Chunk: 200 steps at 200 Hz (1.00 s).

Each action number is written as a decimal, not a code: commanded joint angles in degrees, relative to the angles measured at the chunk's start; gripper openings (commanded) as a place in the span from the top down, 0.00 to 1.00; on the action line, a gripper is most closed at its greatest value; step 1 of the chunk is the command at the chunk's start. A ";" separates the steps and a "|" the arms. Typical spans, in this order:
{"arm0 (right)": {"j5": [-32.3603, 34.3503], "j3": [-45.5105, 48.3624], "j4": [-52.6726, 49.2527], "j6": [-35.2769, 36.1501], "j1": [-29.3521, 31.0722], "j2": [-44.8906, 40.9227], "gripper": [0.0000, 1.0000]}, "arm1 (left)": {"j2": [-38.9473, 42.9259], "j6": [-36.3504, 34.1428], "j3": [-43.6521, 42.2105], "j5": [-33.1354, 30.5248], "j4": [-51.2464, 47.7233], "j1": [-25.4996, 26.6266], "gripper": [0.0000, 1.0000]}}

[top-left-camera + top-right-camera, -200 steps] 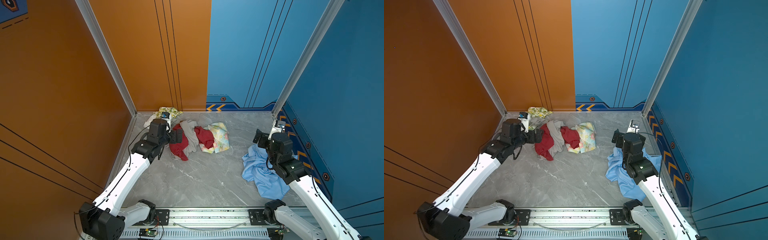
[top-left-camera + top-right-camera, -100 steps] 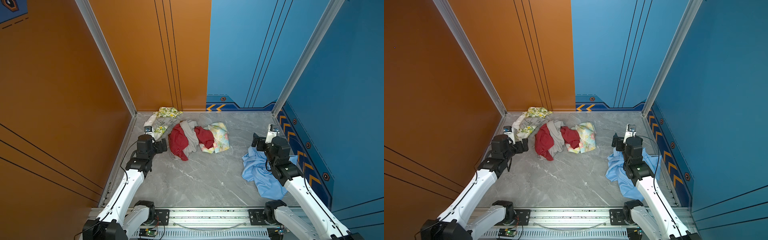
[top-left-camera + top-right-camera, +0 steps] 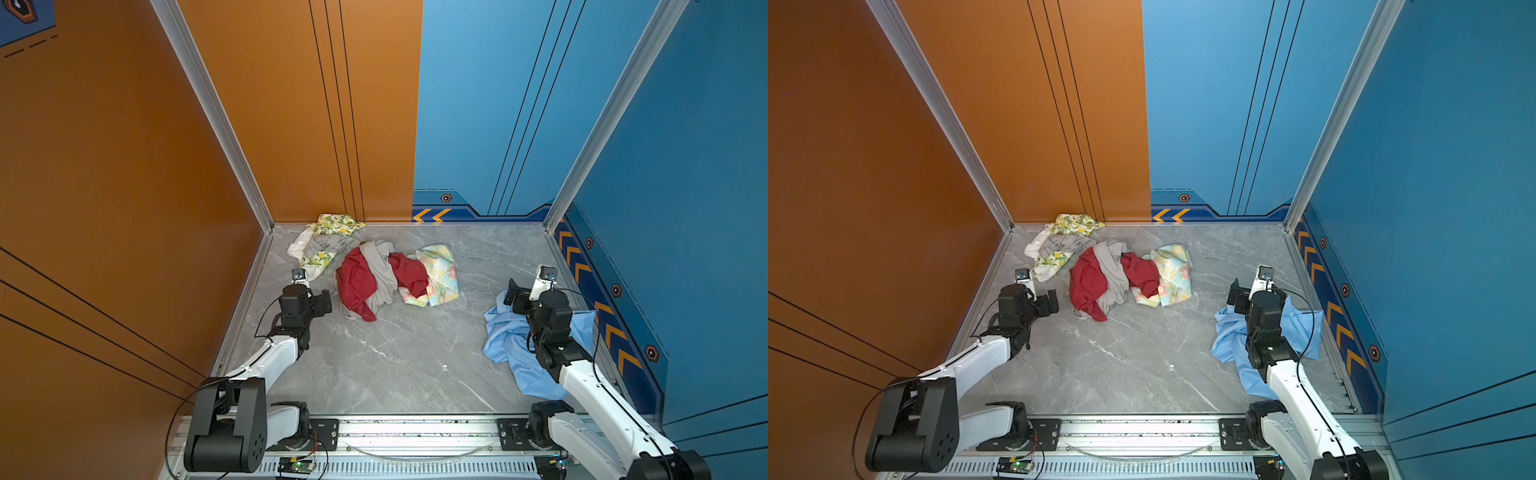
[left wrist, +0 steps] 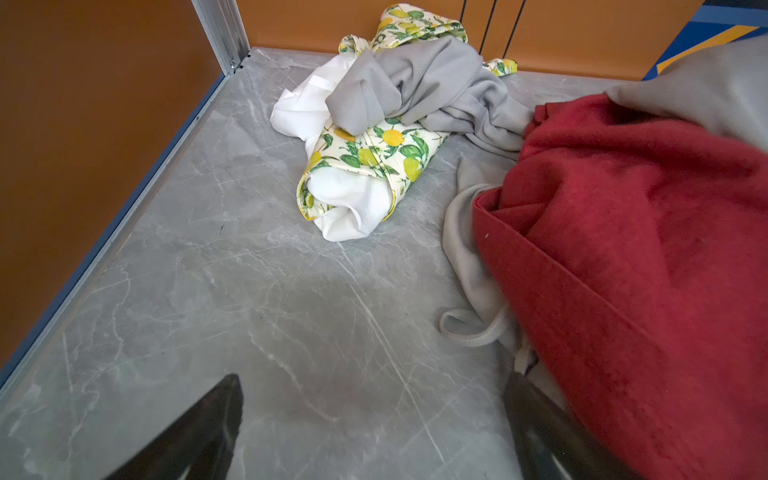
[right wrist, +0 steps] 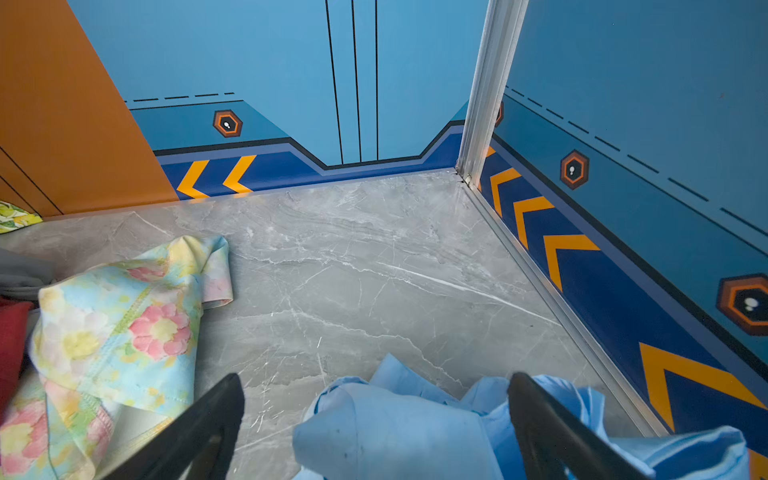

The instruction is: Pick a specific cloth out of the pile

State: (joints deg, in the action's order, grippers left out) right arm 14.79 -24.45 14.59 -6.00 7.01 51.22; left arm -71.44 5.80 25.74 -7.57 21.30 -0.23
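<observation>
The cloth (image 3: 505,340) (image 3: 1229,340), plain light blue, lies crumpled on the grey floor at the right, apart from the pile (image 3: 361,278) (image 3: 1092,278). My right gripper (image 3: 512,294) (image 3: 1235,293) hovers open over the cloth's far edge. In the right wrist view the blue fabric (image 5: 395,428) lies below and between the spread fingers (image 5: 224,399), not pinched. My left gripper (image 3: 326,301) (image 3: 1052,301) (image 4: 374,386) stands open just left of the pile's dark red garment (image 4: 644,249), over bare floor. My right arm hides part of the cloth.
A lemon-print cloth (image 3: 328,226) with white lining lies in the back left corner, tangled with a grey garment (image 4: 436,83). A pastel floral cloth (image 3: 440,274) (image 5: 116,324) forms the pile's right end. Walls close three sides; a metal rail (image 3: 415,432) runs along the front.
Both arms have drawn back toward the front. The left gripper left the pile's back left and now sits lower beside the red garment. The right gripper stays open over the blue cloth.
</observation>
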 commanded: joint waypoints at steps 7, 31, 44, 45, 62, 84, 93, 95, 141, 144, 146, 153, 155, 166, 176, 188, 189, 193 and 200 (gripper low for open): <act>-0.05 3.97 9.94 2.41 -0.50 2.37 0.00 | -2.46 -2.37 -2.77 1.92 13.06 -1.09 0.02; -0.72 6.65 14.75 2.87 -1.12 5.16 0.00 | -4.64 -4.33 -4.35 1.69 17.30 -0.68 0.02; -0.78 7.30 16.82 3.13 -1.12 6.83 0.00 | -5.58 -4.61 -5.03 1.73 19.94 -0.44 0.02; -0.75 7.44 17.15 3.16 -1.12 6.94 0.00 | -5.70 -4.68 -5.06 1.84 20.19 -0.41 0.02; -0.45 8.75 22.87 3.53 -1.27 10.12 0.00 | -6.38 -5.23 -4.83 4.00 21.03 -0.21 0.02; -2.05 9.06 28.75 3.72 -1.79 15.74 0.00 | -7.20 -5.10 -5.36 4.22 23.32 -0.05 0.02; -2.75 9.46 31.50 3.42 -2.06 17.97 0.00 | -7.63 -4.89 -6.09 3.35 25.20 0.00 0.02; -2.90 9.54 32.04 3.40 -2.08 18.57 0.00 | -7.76 -4.78 -6.24 3.22 25.64 -0.03 0.02; -5.13 8.14 38.07 3.69 -3.40 27.67 0.00 | -11.64 -4.45 -7.43 1.66 31.56 0.02 0.02; -5.23 7.98 38.10 3.78 -3.40 28.21 0.00 | -12.23 -4.48 -7.50 1.56 32.28 0.05 0.02; -5.32 7.83 38.20 3.84 -3.40 28.58 0.00 | -12.63 -4.48 -7.58 1.57 32.79 0.05 0.02; -5.64 7.43 38.80 4.10 -3.40 29.66 0.00 | -14.08 -4.59 -7.92 1.45 34.91 0.16 0.02; -5.67 7.36 39.08 4.12 -3.40 30.08 0.00 | -14.63 -4.69 -8.10 1.32 35.56 0.26 0.02; -5.83 7.35 41.81 4.15 -3.53 32.80 0.00 | -17.10 -5.27 -8.49 0.09 38.69 1.06 0.02; -6.83 7.88 45.42 4.35 -3.67 35.79 0.00 | -18.28 -6.07 -7.99 -1.05 39.60 1.73 0.02; -6.23 7.89 47.43 5.11 -2.97 37.87 0.00 | -18.23 -6.05 -7.74 -2.00 39.08 2.10 0.02; -6.20 7.78 47.05 5.12 -3.01 37.80 0.00 | -18.26 -6.01 -7.77 -2.09 39.08 2.09 0.02; -5.99 7.16 44.84 4.93 -3.11 37.23 0.00 | -18.37 -5.90 -7.52 -2.22 38.96 2.01 0.02; -6.14 5.77 41.39 4.53 -3.50 36.60 0.00 | -18.40 -5.81 -6.87 -2.16 37.76 1.86 0.02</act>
State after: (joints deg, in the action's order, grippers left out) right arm 9.61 -16.14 56.58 -2.31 3.75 87.70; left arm -89.67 0.86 18.35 -7.16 56.25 1.32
